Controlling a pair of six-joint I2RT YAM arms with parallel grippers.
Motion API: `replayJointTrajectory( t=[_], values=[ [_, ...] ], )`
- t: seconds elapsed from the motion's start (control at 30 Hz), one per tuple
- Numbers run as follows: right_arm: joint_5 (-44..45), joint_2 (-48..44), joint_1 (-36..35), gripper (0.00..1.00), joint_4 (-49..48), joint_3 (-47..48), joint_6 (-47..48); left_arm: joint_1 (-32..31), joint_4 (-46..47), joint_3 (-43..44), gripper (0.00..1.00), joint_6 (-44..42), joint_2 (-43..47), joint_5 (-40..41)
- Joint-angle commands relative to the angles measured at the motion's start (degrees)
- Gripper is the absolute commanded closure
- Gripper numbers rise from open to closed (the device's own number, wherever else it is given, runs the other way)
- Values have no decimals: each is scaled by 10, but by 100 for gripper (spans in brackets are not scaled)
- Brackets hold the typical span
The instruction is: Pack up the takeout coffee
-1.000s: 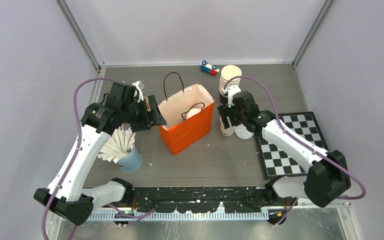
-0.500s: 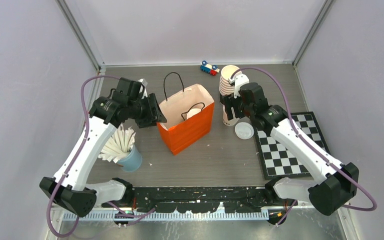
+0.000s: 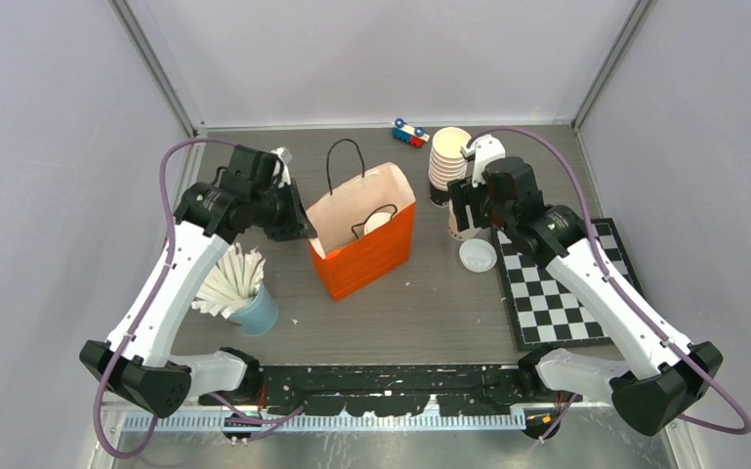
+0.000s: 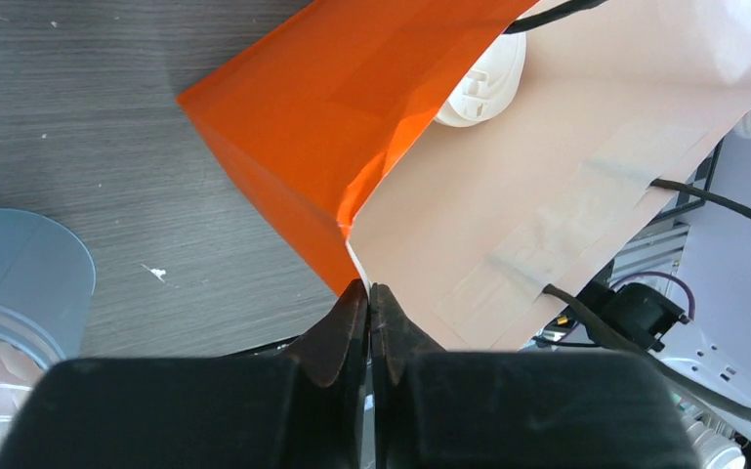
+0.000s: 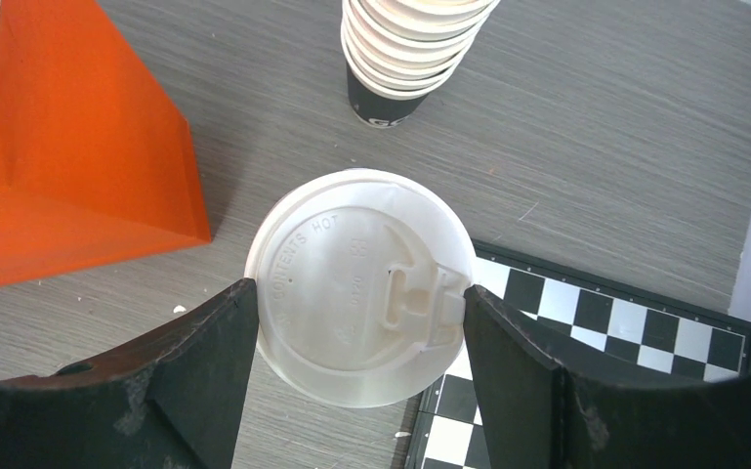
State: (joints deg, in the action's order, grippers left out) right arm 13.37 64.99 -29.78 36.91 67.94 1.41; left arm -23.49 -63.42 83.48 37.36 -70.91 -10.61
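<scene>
Left gripper [image 4: 369, 293] has just pinched shut on the orange bag [image 3: 371, 249] rim, bracing it mid-tabletop. Right gripper [image 5: 359, 293] has lifted clear of the checkerboard [image 3: 557, 283], jaws wide around a lidded takeout coffee [image 5: 359, 285], seemingly gripped. A loose cup [image 3: 478, 255] lid waits by the board's far-left corner.

Bag mid-table, cups to its right.
Bag [image 3: 363, 244] is standing centre, one lidded cup [image 3: 378, 221] sitting inside; stick cup [image 3: 252, 308] standing left, nested stack [image 3: 448, 161] and checkerboard [image 3: 559, 285] right.
</scene>
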Motion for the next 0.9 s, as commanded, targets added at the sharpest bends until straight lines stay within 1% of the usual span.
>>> replayJointTrajectory(
  t=[0.0,0.07,0.2,0.43,0.63,0.87],
  values=[
    [19,-17,-2,26,15,48,9,3,-10,30,98,-41,2,-32],
    [24,-15,-2,26,21,58,12,3,-9,33,100,-53,2,-52],
    [34,-12,-2,26,22,61,22,3,-3,23,100,-71,4,-80],
    [50,-3,-2,26,23,85,31,3,1,23,100,-83,7,-169],
    [66,6,-1,26,25,110,45,3,33,6,100,-86,21,-241],
    [68,14,-2,25,26,127,44,2,72,-25,100,-84,39,-290]
  ],
)
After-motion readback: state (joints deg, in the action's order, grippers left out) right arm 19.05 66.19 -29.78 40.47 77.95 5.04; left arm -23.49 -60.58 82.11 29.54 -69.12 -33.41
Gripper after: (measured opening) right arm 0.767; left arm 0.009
